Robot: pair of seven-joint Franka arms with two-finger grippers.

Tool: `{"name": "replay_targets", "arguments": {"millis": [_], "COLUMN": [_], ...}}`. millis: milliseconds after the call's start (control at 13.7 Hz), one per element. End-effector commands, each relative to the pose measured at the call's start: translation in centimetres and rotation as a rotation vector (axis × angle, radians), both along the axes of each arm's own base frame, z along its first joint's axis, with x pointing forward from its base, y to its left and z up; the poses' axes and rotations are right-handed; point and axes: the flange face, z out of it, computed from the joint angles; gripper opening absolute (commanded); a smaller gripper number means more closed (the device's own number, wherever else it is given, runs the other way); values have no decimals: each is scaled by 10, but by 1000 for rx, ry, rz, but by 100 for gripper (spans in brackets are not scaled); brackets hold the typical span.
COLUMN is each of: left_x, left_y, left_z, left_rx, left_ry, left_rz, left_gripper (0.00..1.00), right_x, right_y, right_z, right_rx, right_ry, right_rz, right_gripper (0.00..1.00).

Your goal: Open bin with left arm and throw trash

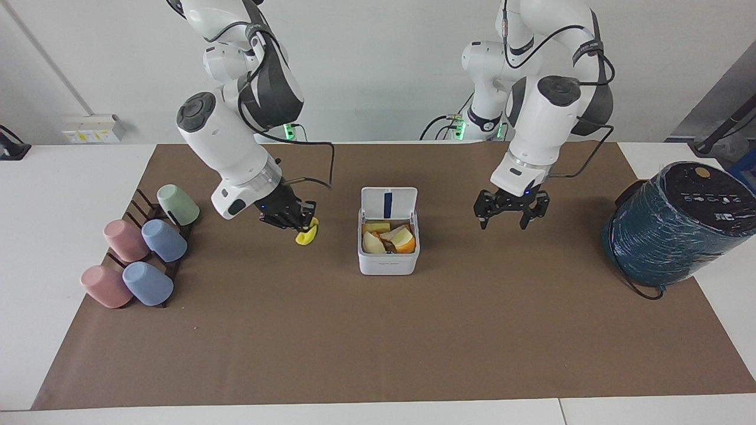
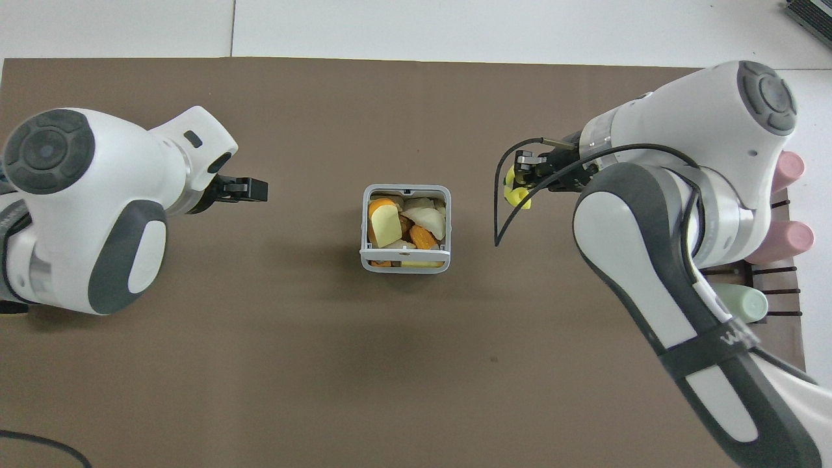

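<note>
The white bin (image 1: 388,262) (image 2: 405,264) stands mid-mat with its lid (image 1: 388,203) up, on the side nearer the robots. Yellow, orange and white scraps (image 1: 388,238) (image 2: 405,221) fill it. My right gripper (image 1: 296,223) (image 2: 520,185) is shut on a bright yellow jagged piece (image 1: 307,235) (image 2: 518,195) and holds it in the air over the mat between the cup rack and the bin. My left gripper (image 1: 511,215) (image 2: 250,190) hangs open and empty above the mat, between the bin and the teal cylinder.
A rack with several pastel cups (image 1: 142,254) (image 2: 773,214) lies at the right arm's end of the mat. A big dark teal wrapped cylinder (image 1: 673,224) stands at the left arm's end. Brown mat (image 1: 378,342) covers the table.
</note>
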Motion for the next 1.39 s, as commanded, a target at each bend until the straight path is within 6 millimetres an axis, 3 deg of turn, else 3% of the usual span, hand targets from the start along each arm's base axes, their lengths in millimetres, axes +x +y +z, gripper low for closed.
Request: {"name": "replay_targets", "arguments": {"millis": [0,146,366,439,512,585,732,805,878,1024,1171,1317], "left_x": [-11,-9,1,3,5,9,14,16,17,13,11,-3], "left_y": [51,82,126,137,148,159,166,175,179,182,176,174], "left_z": [23,43,79,91,104,114,135,146,147,156,163,150], "left_rx": [35,39,54,52,49,47,48,50,40,10,14,12], "left_ry": [-2,-33,-47,-52,-63,-64,-56,-53,-30,-13,-25,24], "left_rz": [-46,-41,-45,-42,-34,-18,-6,-1,0,11,3,7], "left_gripper": [100,100,100,100,100,100,100,100,100,100,100,100], "right_x": [-15,-29,-38,-45,-50,-51,-53,-53,-52,-51,-47,-27], "right_y": [71,105,117,128,131,130,129,129,129,131,120,61], "right_z": [-12,-22,-42,-49,-53,-53,-57,-57,-56,-51,-33,1], "right_rx": [47,53,41,37,35,33,28,28,31,33,25,-109], "right_ry": [22,36,57,58,60,63,72,71,66,51,20,-118], "right_rz": [-115,-141,-138,-122,-121,-123,-120,-122,-124,-121,-124,-115], "right_gripper": [0,0,0,11,37,49,60,73,96,100,100,100]}}
